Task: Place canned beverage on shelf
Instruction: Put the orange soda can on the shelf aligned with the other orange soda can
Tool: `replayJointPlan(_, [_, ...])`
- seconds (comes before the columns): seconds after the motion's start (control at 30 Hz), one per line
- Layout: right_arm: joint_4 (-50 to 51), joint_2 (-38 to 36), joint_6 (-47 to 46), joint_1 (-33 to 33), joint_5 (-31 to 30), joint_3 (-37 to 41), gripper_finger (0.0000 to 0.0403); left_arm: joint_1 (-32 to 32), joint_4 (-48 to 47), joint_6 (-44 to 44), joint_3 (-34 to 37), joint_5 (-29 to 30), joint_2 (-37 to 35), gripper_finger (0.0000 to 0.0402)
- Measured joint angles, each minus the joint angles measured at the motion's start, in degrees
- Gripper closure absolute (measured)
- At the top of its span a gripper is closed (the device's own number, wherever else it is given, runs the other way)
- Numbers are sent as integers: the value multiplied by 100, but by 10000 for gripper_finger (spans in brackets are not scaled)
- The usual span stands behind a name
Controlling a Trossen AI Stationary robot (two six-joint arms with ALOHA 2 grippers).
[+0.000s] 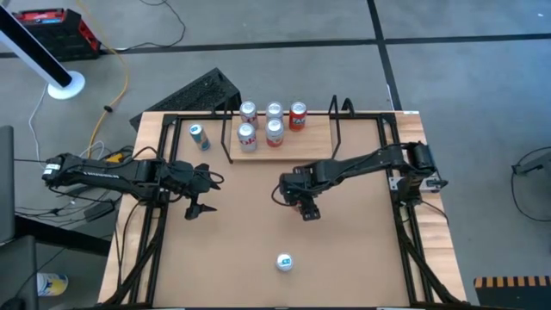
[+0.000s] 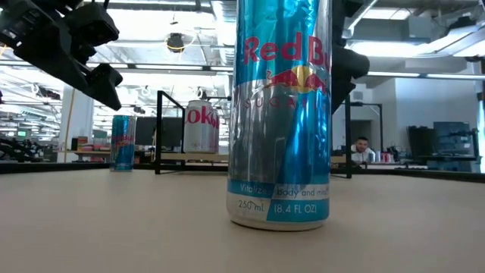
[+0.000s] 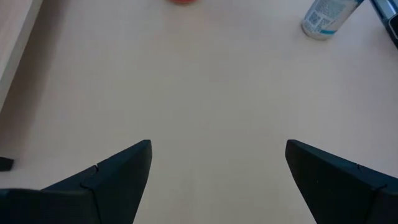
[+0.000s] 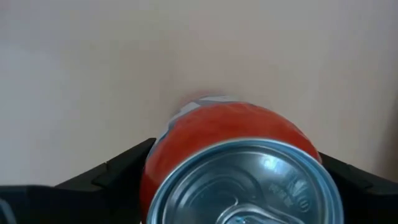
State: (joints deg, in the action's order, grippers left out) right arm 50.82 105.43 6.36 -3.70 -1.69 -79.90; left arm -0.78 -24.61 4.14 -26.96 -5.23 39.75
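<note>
Left arm [image 1: 112, 172]: black, slender jointed links, white lettering along the outer link, dark cables beside it. Right arm [image 1: 362, 164]: black, same build, pale grey fitting at its base. Fingers [image 3: 118, 180]: matte black, wedge-shaped, faint seam lines.

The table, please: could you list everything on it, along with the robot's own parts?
table: one, brown, under both arms
shelf: one, pale wood in a black frame, far middle of the table
silver cans: four, silver-white, on the shelf
red shelf can: one, red, on the shelf, to the right of the silver cans
blue cans: two, blue-silver; one left of the shelf, one near the front edge
held can: one, red, mid-table in the right tool
left tool: one, black, open and empty, over the table's left-middle
right tool: one, black, shut on the held can
</note>
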Motion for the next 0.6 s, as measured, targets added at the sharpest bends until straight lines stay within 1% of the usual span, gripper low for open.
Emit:
replayJointPlan(0.27, [282, -16, -761, -2, 15, -122, 23, -2, 11, -2, 0, 2, 0, 47])
replayJointPlan(0.47, [325, -18, -1327, -2, 19, -380, 19, 0, 10, -2, 0, 2, 0, 47])
replayJointPlan(0.6, [604, -18, -1697, -2, -1, -659, 19, -1, 10, -2, 0, 4, 0, 47])
